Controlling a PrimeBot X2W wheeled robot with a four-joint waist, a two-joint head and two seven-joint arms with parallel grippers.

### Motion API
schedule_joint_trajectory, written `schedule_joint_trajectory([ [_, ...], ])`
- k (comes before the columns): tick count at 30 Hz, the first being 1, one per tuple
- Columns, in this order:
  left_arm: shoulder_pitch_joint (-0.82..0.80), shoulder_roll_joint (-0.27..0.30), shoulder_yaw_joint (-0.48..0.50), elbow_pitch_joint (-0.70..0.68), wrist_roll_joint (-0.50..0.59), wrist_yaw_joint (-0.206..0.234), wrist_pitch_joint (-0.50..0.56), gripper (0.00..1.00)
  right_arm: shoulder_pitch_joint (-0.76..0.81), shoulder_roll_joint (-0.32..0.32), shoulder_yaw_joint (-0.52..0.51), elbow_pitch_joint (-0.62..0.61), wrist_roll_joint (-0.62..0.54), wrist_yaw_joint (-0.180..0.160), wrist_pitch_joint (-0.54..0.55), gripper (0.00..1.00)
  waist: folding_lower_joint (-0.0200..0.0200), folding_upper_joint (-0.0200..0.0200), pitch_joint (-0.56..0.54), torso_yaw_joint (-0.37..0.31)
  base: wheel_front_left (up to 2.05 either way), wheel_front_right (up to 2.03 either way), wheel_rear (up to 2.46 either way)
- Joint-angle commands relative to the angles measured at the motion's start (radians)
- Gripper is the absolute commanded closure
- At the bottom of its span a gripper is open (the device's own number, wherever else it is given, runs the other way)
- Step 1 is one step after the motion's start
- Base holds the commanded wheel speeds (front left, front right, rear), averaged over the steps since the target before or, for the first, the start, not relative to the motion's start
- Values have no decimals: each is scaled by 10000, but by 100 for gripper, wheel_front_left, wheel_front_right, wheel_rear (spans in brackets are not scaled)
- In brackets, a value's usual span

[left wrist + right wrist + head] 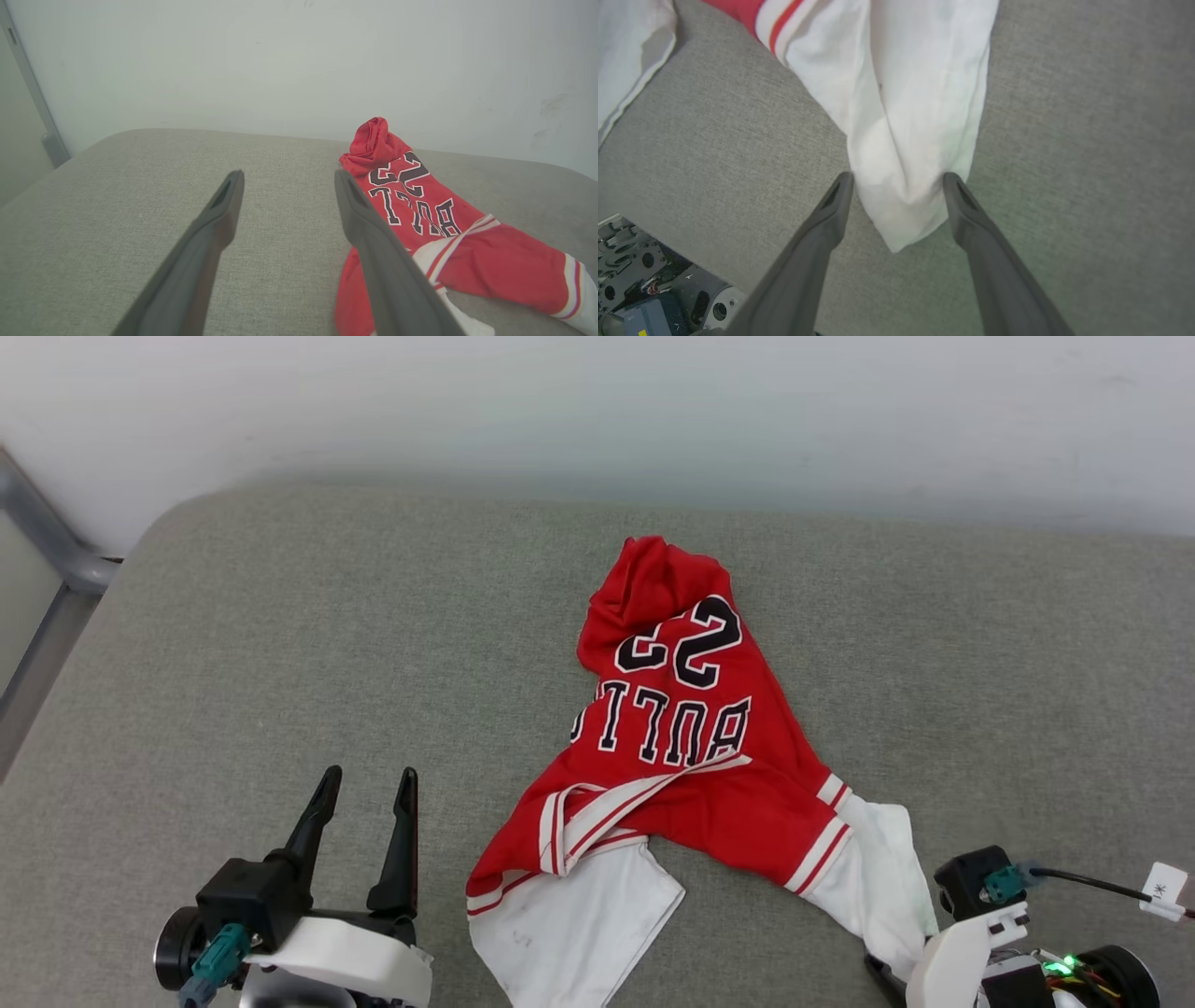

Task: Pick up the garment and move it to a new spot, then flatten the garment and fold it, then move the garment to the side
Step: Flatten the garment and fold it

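The red jersey [691,747] lies in a crumpled heap on the gray cushion [280,644]. It sits a bit right of the middle, close to the robot. It has big black letters and numbers with white edges, and in the head view they are upside down. The far end is bunched up into a little bump near the white wall [597,411]. Two white sleeves with red and white stripes point toward the robot.

The left gripper [369,775] is at the lower left, apart from the jersey. Its two dark fingers stand wide open over bare cushion and hold nothing. In the left wrist view the jersey [490,266] lies to the right of the fingers.

The right gripper [897,179] is at the lower right, at the end of the right sleeve [915,93]. Its fingers are wide open too, with one on each side of the white sleeve tip. They are not squeezing the cloth.
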Motion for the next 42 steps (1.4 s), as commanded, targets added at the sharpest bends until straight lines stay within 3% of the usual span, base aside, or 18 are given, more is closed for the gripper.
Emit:
schedule_joint_trajectory([
  [1,-146,-45,-2,10,-33,-36,-18,0,-196,-80,54,172,45,-7,-48,0,0,-1,150,121,0,0,0],
  [8,-290,-210,-51,266,-134,-260,-49,0,-492,-64,708,1984,498,-4,254,0,0,-1,462,329,0,0,0],
  [9,-296,-211,-64,329,-151,-294,-52,0,-415,-13,764,2242,630,-1,443,7,0,-1,468,344,0,0,0],
  [10,-311,-221,-65,381,-175,-347,-57,0,-349,25,822,2429,763,4,590,66,0,-1,464,356,0,0,0],
  [11,-316,-215,-85,434,-201,-402,-60,0,-318,85,816,2550,890,10,661,100,0,-1,446,359,0,0,0],
  [18,-156,133,-446,714,-611,-955,939,0,-532,88,187,1786,809,-7,-243,100,0,-1,-35,191,0,0,0],
  [30,-94,1327,-2194,-219,-1629,-2170,5909,0,-196,546,-539,572,549,-6,-527,100,0,-1,-495,-249,0,0,0],
  [34,-436,1352,-2965,-31,-1955,-2548,7344,0,-232,692,-487,303,452,-6,-444,100,0,-1,-237,-455,0,0,0],
  [42,-1104,1027,-3665,1320,-2021,-2829,8150,0,-508,794,-434,80,277,-6,-445,100,0,-1,324,-680,0,0,0],
])
